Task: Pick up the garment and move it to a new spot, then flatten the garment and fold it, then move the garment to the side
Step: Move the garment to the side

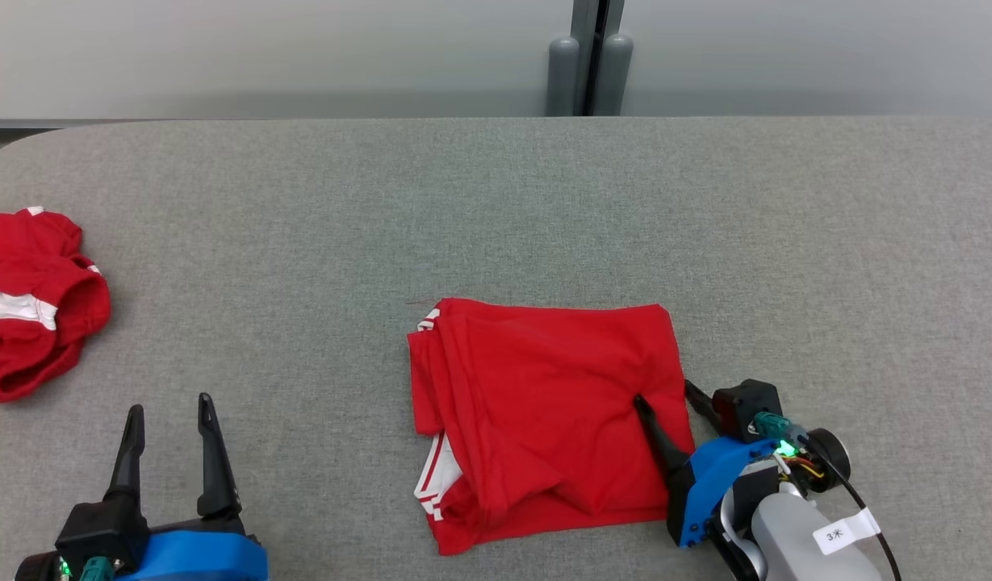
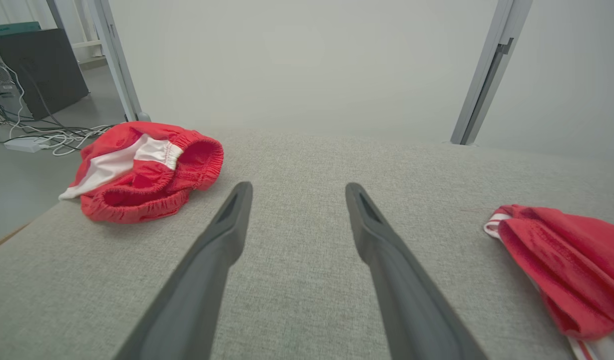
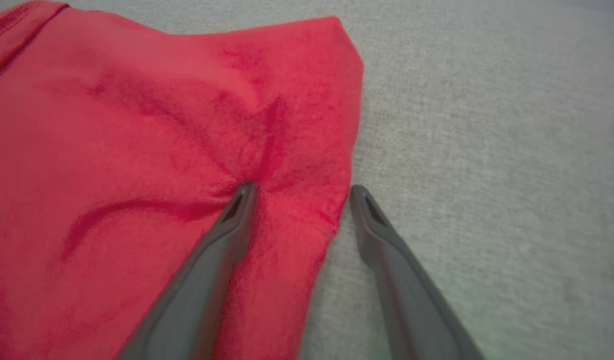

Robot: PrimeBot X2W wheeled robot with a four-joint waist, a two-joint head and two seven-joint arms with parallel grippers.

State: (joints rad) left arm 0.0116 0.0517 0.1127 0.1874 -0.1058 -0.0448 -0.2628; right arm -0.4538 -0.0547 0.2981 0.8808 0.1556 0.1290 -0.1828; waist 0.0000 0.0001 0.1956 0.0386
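Folded red garment (image 1: pixel 536 403) lies mid tabletop (image 1: pixel 496 202). Its R edge sits btwn the R pincer (image 1: pixel 663 395) tips: one dents the cloth, the other is just off the edge. Jaws wide, nothing gripped. Forearm (image 1: pixel 794 532) angles in low from lower right. L pincer (image 1: pixel 170 407) also wide, well apart from garment.

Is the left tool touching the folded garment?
No, the left tool stands open over bare table, well to the left of the folded garment.

grey table (image 1: pixel 302 202): folded garment (image 1: pixel 536 411), crumpled shorts (image 1: pixel 27 307)
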